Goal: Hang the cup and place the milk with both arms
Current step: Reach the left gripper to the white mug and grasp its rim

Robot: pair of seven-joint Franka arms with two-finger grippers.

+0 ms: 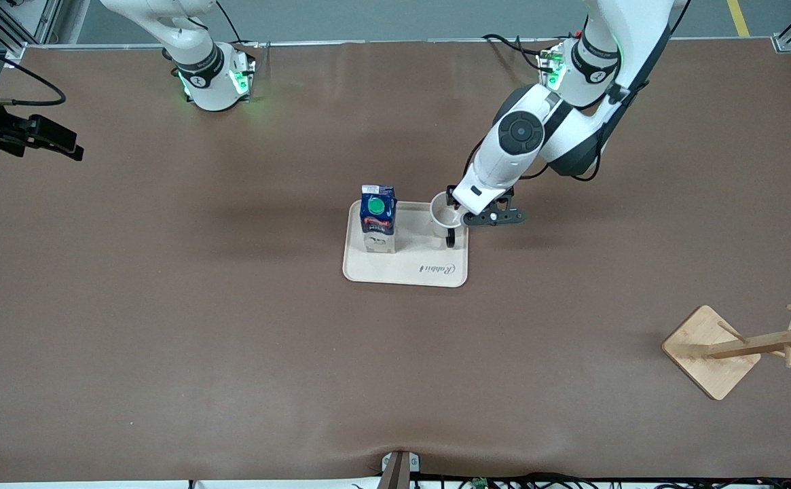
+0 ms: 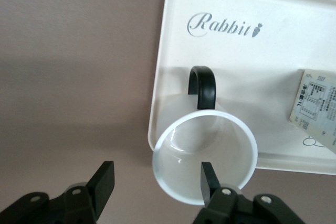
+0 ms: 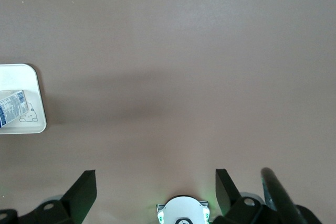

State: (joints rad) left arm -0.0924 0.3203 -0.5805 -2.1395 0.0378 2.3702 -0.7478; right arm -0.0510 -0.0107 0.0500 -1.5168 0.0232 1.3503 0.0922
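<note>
Worktop (image 1: 164, 326): brown, wide. Pale tray (image 1: 405, 272) sits mid-worktop. Wooden peg rack (image 1: 741, 346) lies well apart from it, toward the left arm's end and nearer the front camera.

On the tray: the milk (image 1: 377, 219) stands upright at the corner toward the right arm's end; the cup (image 1: 444, 216) stands upright beside it, at the corner toward the left arm's end, black handle (image 2: 203, 86) pointing toward the front camera.

Left hand (image 2: 157, 182) is down at the cup, spread wide. In the left wrist view one finger (image 2: 209, 178) sits inside the rim, the other (image 2: 102, 180) outside the wall. Nothing gripped yet.

Right hand (image 3: 152, 187) hangs high over bare worktop near its own base, spread wide, holding nothing. That arm waits.

Step in hand, as you should read it: the grasp on the cup, first half of the hanging job. Milk untouched.

Next move calls for you to close on the cup wall squarely, lift straight off the tray, then carry across to the rack. You'll need the handle turned to meet a peg. Watch the thin rim pinch; the cup may tilt or slip.
</note>
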